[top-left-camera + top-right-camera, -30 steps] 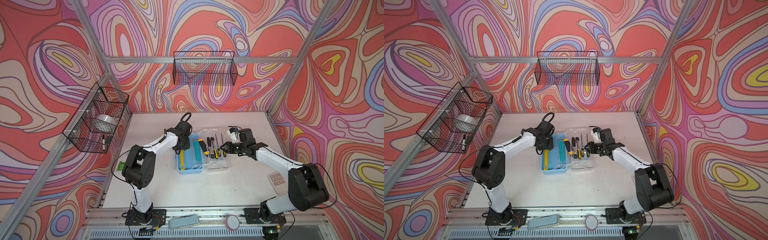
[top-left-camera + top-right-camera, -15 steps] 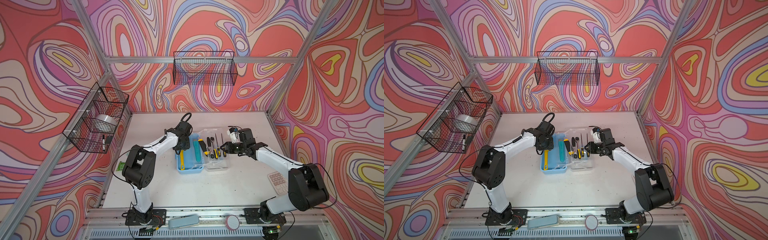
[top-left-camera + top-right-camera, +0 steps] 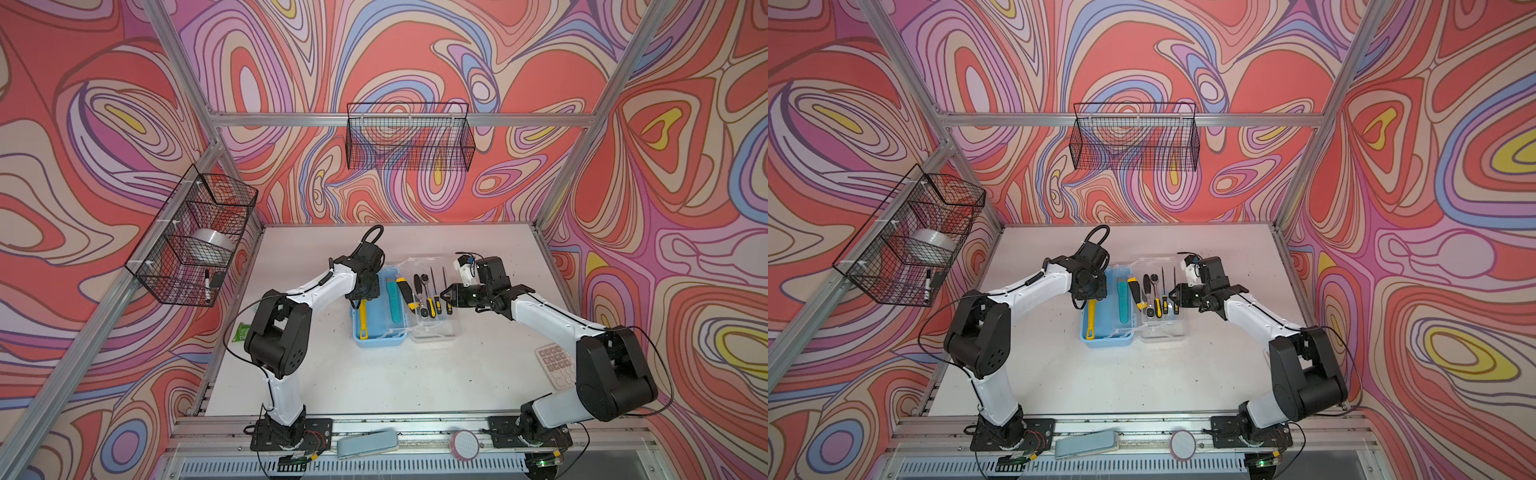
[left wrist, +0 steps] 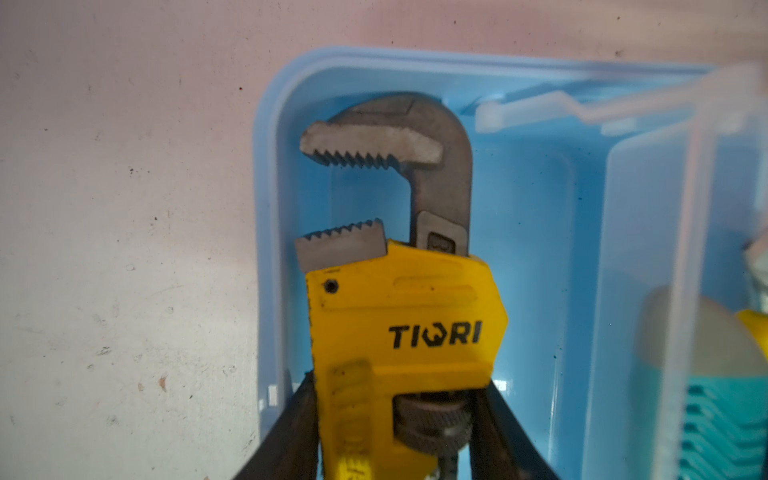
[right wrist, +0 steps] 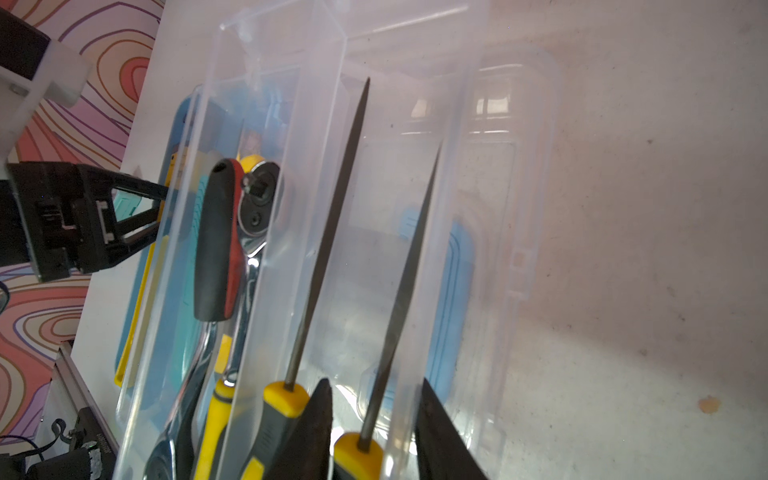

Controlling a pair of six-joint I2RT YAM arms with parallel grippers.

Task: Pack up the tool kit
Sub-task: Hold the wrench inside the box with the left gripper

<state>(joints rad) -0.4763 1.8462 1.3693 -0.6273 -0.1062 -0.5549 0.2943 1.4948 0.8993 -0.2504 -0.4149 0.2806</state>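
The tool kit [image 3: 378, 341] [image 3: 1106, 343] is a light blue box, open, with its clear lid [image 3: 434, 332] laid flat on its right. My left gripper [image 4: 399, 380] [image 3: 362, 299] is shut on a yellow pipe wrench [image 4: 407, 316] [image 3: 363, 318] that lies along the box's left side. A teal tool [image 3: 392, 301] lies beside it. A clear tray [image 5: 291, 124] over the lid holds a ratchet [image 5: 253, 208] and two yellow-handled files [image 5: 324, 232]. My right gripper [image 5: 374, 382] [image 3: 444, 297] is part open over the outer file [image 5: 399, 291] and the tray's wall.
A pink calculator [image 3: 555, 365] lies by the right arm's base and a green packet [image 3: 241, 332] at the table's left edge. Wire baskets hang on the back wall [image 3: 409, 137] and the left wall [image 3: 195, 237]. A grey-blue slab [image 3: 368, 442] lies on the front rail.
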